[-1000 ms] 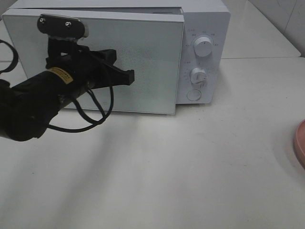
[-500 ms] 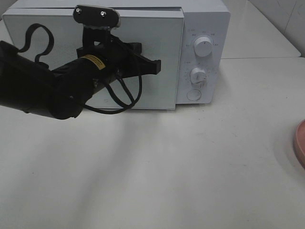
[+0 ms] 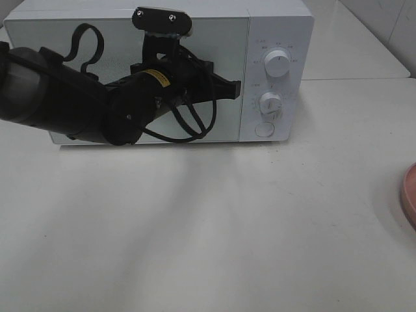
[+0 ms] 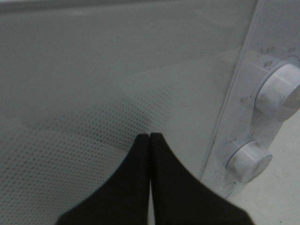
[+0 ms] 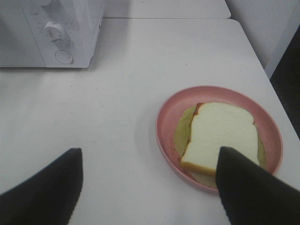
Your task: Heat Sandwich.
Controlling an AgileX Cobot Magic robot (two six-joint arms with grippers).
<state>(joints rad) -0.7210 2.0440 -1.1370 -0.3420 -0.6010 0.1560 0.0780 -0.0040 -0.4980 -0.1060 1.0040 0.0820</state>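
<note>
Exterior high view shows a wide white counter (image 3: 227, 227) with a second pale surface and a tiled wall behind it. On the counter stands a white microwave (image 3: 276, 26), its glass door (image 3: 78, 32) flush with the body, and beside the door two round knobs (image 3: 277, 65) with a round button (image 3: 264, 129) below them. The black left arm (image 3: 71, 97) reaches across the door, and its left gripper (image 3: 229, 88) has its jaws pressed tight together with nothing between them, tips just in front of the door's right edge. At the far right edge of this view only a sliver of the pink plate (image 3: 408, 195) shows.

Left wrist view adds the dotted screen in the door glass (image 4: 93, 136) and the clenched tips (image 4: 149, 137) close to it, near the knobs (image 4: 276, 89).

Right wrist view alone shows the whole plate (image 5: 164, 117) and the sandwich (image 5: 220, 136) lying flat on it, white bread with a tan crust and pale filling at its edges. The right gripper (image 5: 150, 161) hangs over the counter with its jaws spread wide and holding nothing; one dark finger (image 5: 248, 187) overlaps the near corner of the sandwich in this view, the other (image 5: 47, 187) is well off the plate. Whether that finger touches the bread cannot be told.
</note>
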